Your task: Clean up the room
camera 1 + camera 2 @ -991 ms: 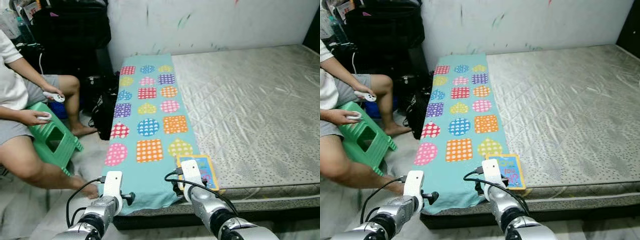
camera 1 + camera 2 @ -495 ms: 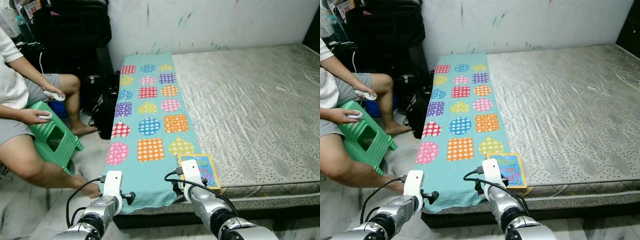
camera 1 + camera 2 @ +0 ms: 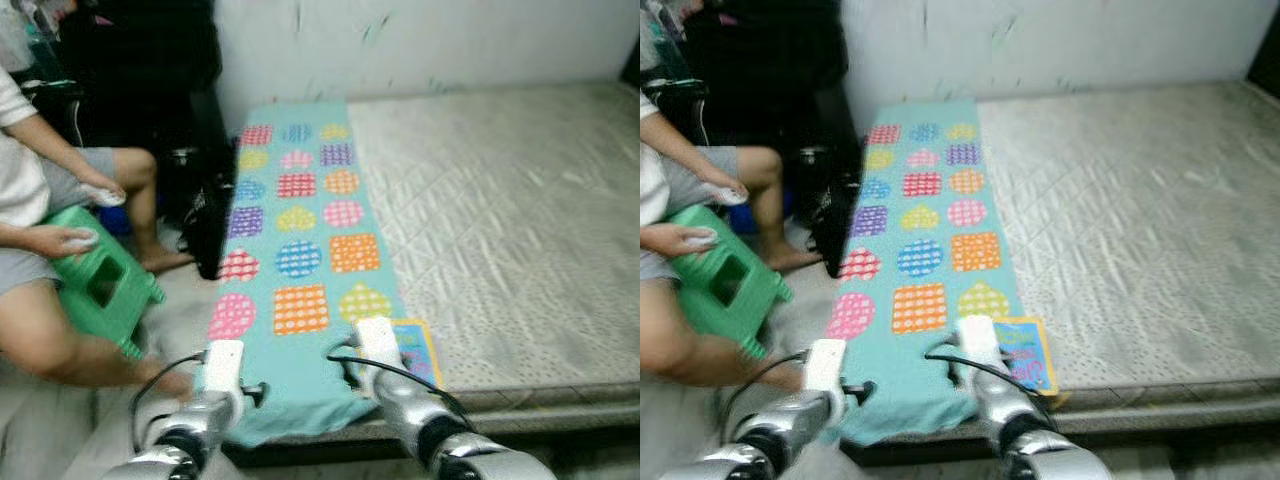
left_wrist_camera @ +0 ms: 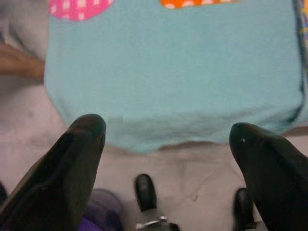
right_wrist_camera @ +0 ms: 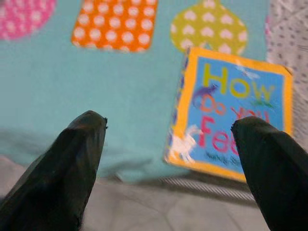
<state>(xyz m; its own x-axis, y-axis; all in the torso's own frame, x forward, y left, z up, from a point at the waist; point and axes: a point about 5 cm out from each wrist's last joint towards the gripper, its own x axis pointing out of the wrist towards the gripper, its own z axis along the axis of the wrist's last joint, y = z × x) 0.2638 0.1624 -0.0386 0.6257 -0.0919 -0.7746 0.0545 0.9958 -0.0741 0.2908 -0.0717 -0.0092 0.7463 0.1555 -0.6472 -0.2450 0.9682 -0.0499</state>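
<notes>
Book lies on the bed's near edge, partly on the spotted mat | right gripper spread wide above it | left gripper wide, empty | nothing picked up yet

Both silver arms are seen low in the head views, reaching forward side by side, forearms angled slightly inward. The left arm is held on the robot's left, a black cable looped off its wrist. The right arm is raised a touch higher, a cable curling over its wrist too. The left gripper is spread wide, its two black fingers set far apart with nothing between them. The right gripper is likewise spread, fingers well apart and nothing clasped. Both head views are blurred.
</notes>
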